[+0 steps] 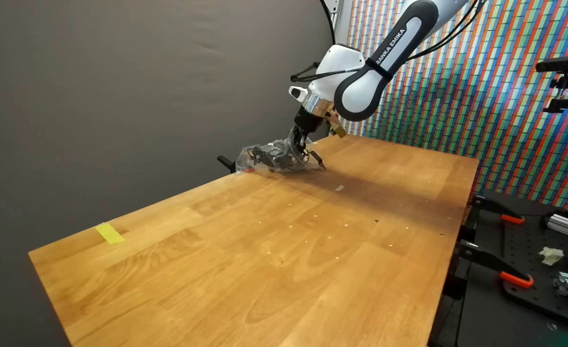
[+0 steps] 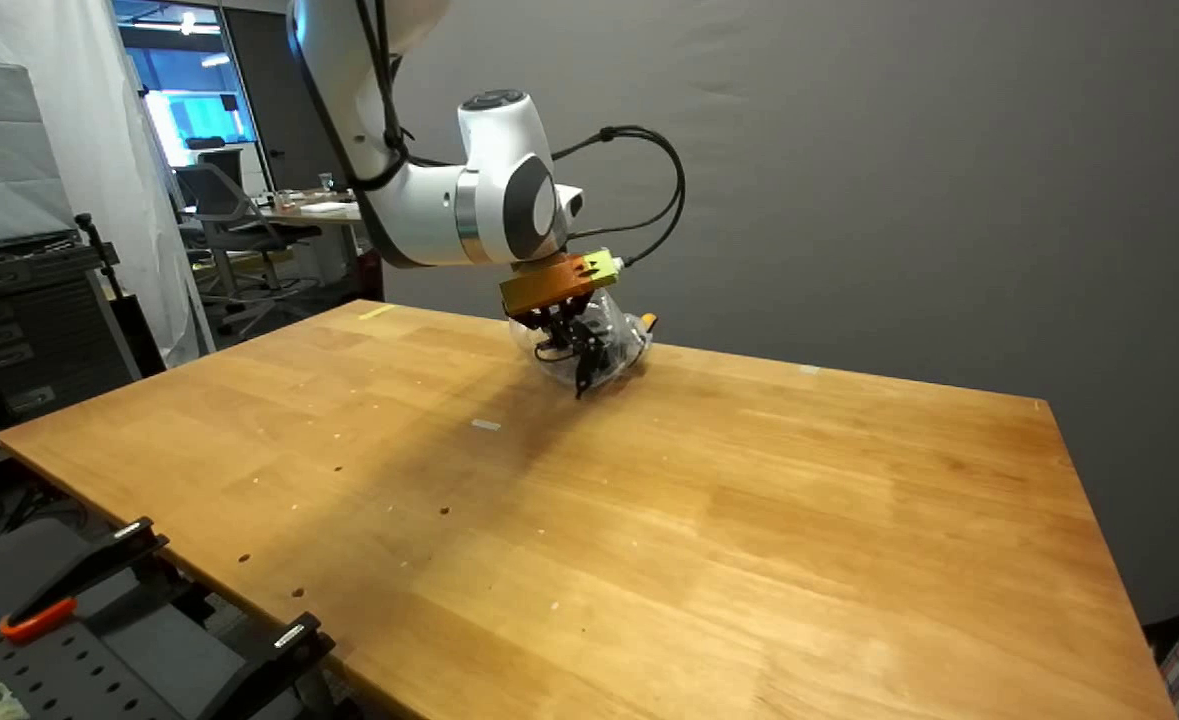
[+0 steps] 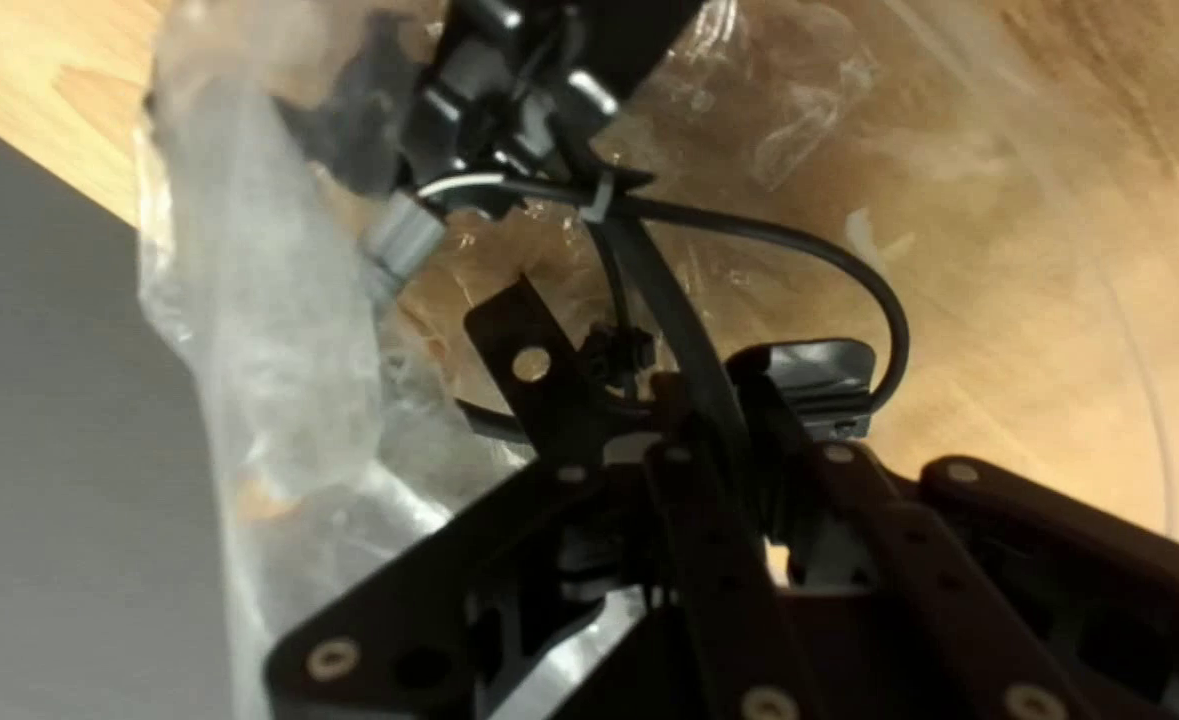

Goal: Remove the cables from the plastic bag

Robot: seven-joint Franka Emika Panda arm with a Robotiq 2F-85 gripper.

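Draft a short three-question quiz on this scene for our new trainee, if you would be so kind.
1. True or false: the plastic bag lies near an edge of the table.
2. In the wrist view, the looping cable is: A, green; B, black; C, red.
3. Fill the gap: the tape strip near a corner of the table is coloured ____.

Key: 1 true; 2 B; 3 yellow.

The white arm (image 1: 336, 59) is wearing black edging (image 1: 359, 115), a strap (image 1: 379, 69) and pale "RANKA EMIKA" lettering (image 1: 390, 46). Black wires (image 2: 682, 180) are looping off it; a metal ring (image 1: 318, 104) and gold block (image 2: 554, 285) are gleaming. Pale screws (image 3: 333, 660) are dotting the black gripper (image 3: 739, 440).
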